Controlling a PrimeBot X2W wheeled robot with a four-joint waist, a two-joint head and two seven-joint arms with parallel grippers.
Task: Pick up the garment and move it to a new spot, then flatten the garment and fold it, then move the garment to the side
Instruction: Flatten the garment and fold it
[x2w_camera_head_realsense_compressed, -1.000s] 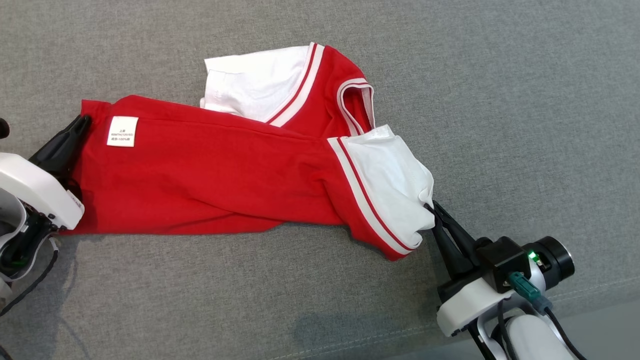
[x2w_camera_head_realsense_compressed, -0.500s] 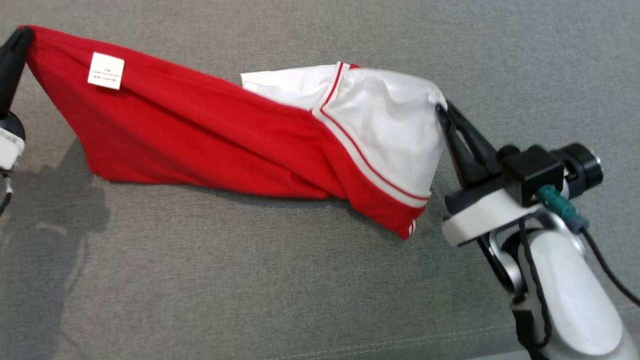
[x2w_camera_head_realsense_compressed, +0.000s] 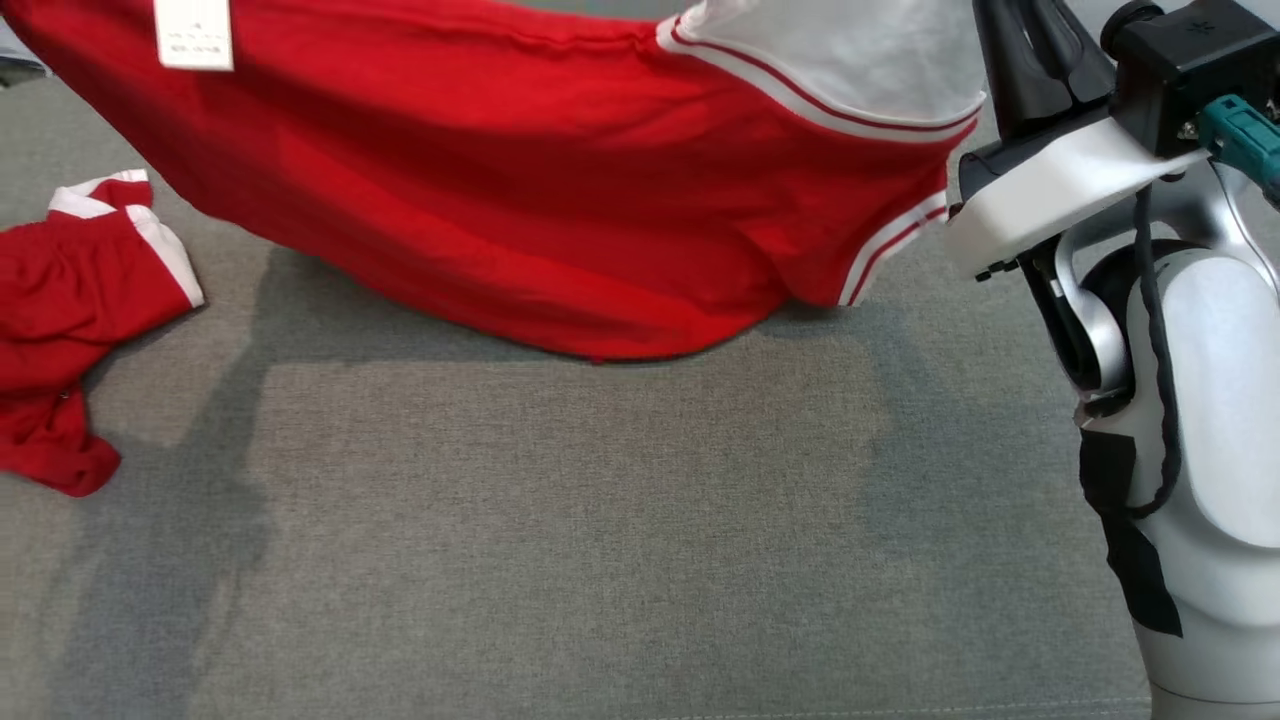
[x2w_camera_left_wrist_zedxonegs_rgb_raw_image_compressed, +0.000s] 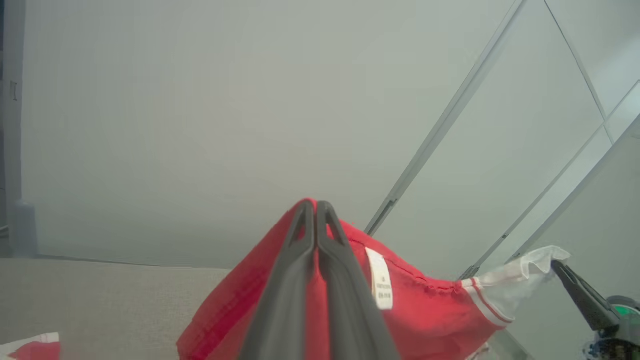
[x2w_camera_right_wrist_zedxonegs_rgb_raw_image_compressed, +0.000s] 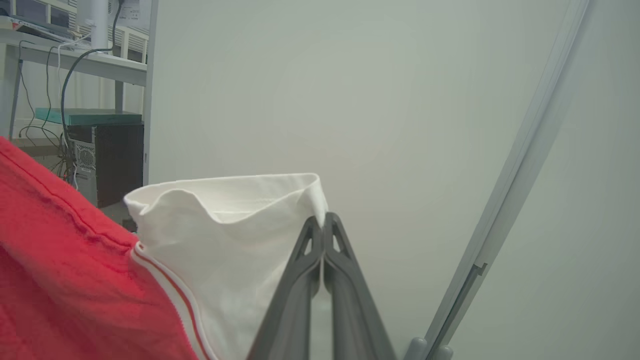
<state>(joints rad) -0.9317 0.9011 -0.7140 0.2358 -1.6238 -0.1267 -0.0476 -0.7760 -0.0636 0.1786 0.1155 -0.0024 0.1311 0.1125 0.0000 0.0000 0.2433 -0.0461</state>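
Cloth is stretching in a sagging span between the two hands: the garment, a red shirt with white sleeves and red-and-white striped trim, is hanging in the air above the grey fabric-covered bench. The left hand is pinching the red hem end, its two dark fingers pressed tight together with the fabric draping down either side of them. A white label is sitting on the red cloth just beside that grip. The right hand is likewise fully closed, clamping the folded edge of a white sleeve at its fingertips, so the sleeve is billowing open to the left of the fingers in the right wrist view.

From the head view, the shirt's lowest fold is drooping close to the bench and casting a broad shadow beneath it; whether the fold is touching the surface is not clear. The pale right forearm is rising along the right edge of that view. A second red piece of clothing with white trim is lying crumpled on the bench at the far left, apart from the held shirt. Behind the sleeve, in the right wrist view, a dark computer tower is standing under a desk against a plain wall.
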